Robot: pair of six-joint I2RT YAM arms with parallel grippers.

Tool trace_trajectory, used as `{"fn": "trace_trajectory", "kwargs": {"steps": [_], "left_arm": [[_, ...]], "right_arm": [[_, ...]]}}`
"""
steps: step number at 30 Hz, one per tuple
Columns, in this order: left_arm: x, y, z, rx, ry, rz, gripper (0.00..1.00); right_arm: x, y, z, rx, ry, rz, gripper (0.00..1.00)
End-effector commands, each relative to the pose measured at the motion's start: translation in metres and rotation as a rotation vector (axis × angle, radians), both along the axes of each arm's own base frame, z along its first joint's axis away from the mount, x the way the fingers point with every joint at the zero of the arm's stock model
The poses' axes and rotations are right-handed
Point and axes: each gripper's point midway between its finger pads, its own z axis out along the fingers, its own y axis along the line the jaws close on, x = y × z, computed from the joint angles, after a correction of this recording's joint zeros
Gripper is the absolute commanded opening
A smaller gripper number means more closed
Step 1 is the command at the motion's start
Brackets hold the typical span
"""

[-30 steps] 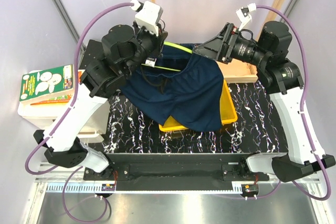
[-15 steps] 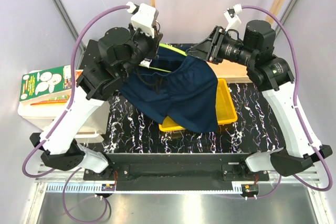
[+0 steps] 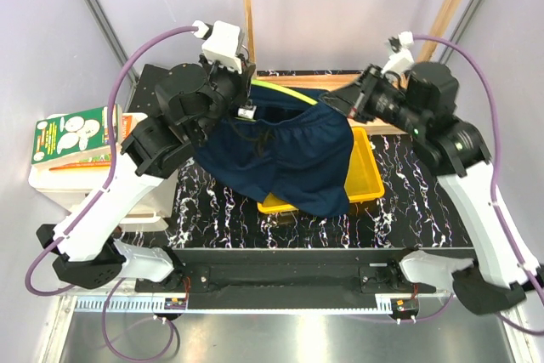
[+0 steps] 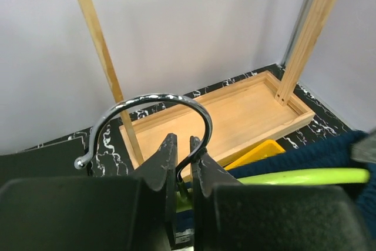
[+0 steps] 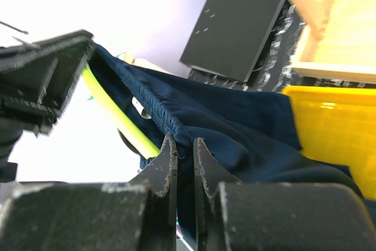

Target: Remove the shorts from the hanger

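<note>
The shorts point(image 3: 285, 155): dark navy, gathered waistband on the hanger point(image 3: 287, 91), legs draping toward 6 o'clock. The hanger: lime-green bar, tilted, at 12 o'clock of the shorts; silver hook point(image 4: 158, 96) toward 9 o'clock.

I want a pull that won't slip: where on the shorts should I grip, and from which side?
Grip the shorts by the gathered waistband at its right end, coming from the right with the jaws across the edge. It forms a firm ridge beside the hanger, whereas the legs hang slack over the yellow tray. The right gripper is shut there.
</note>
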Motion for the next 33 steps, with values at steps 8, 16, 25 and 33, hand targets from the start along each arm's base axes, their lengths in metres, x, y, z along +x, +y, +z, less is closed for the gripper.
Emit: {"fn": "trace_trajectory", "kwargs": {"steps": [8, 16, 25, 33], "left_arm": [[-0.007, 0.089, 0.075, -0.350, -0.139, 0.327, 0.00], [-0.007, 0.096, 0.070, -0.397, -0.108, 0.324, 0.00], [-0.012, 0.106, 0.069, -0.465, -0.079, 0.316, 0.00], [-0.026, 0.056, 0.081, -0.659, 0.047, 0.014, 0.00]], "right_arm": [[-0.048, -0.070, -0.019, -0.010, -0.096, -0.241, 0.00], [-0.063, -0.086, -0.032, 0.007, -0.089, -0.290, 0.00], [-0.076, -0.092, -0.035, 0.035, -0.095, -0.296, 0.00], [-0.083, -0.037, -0.016, 0.067, -0.166, 0.029, 0.00]]}}
